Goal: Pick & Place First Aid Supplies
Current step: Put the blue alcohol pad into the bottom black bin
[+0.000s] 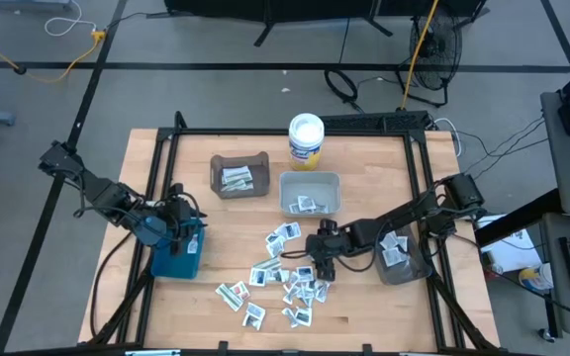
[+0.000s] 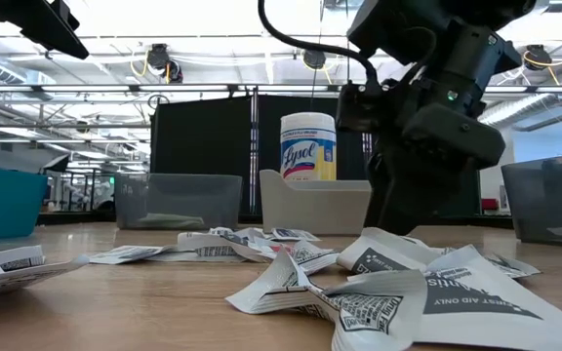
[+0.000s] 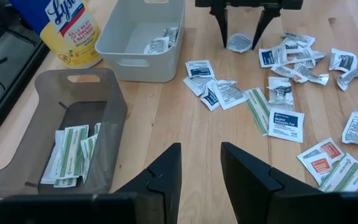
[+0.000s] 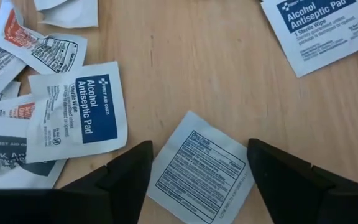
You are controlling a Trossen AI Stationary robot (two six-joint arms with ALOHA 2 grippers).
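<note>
The first aid supplies [image 1: 287, 272] are small white packets with blue, green or red print, lying loose on the wooden table's near middle [image 3: 278, 93]. My right gripper [image 1: 320, 263] is low over this pile and open. Its fingers stand on either side of one white packet with blue print [image 4: 202, 175], which lies flat on the wood. The same gripper [image 3: 240, 43] shows in the left wrist view, straddling that packet. My left gripper [image 3: 201, 171] is only slightly open and waits above the teal bin [image 1: 178, 255] at the table's left.
A brown bin [image 1: 238, 176] holds green-striped strips. A white bin [image 1: 310, 193] holds a few packets, and a grey bin [image 1: 401, 257] at the right holds some too. A white Lysol tub [image 1: 306, 138] stands at the far edge. A black frame borders the table.
</note>
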